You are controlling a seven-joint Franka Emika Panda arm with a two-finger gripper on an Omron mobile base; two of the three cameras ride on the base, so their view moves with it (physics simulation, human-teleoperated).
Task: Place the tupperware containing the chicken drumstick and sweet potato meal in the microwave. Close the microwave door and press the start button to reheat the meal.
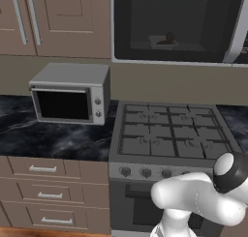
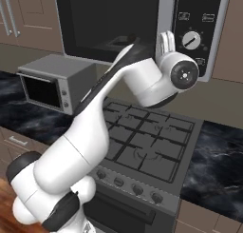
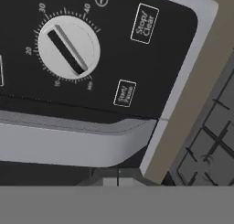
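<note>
The tupperware is sitting deep inside the microwave above the stove, the chicken drumstick showing as a dark lump on top. The microwave door looks shut, or nearly so. The gripper is hovering at the control panel on the microwave's right side, its fingertips pressed together and holding nothing. Just ahead is the small Start/Pause button, below and right of the dial. That button looks stiff, flat and smooth, so I reckon it is asking for a straight push with closed tips, not a grasp.
</note>
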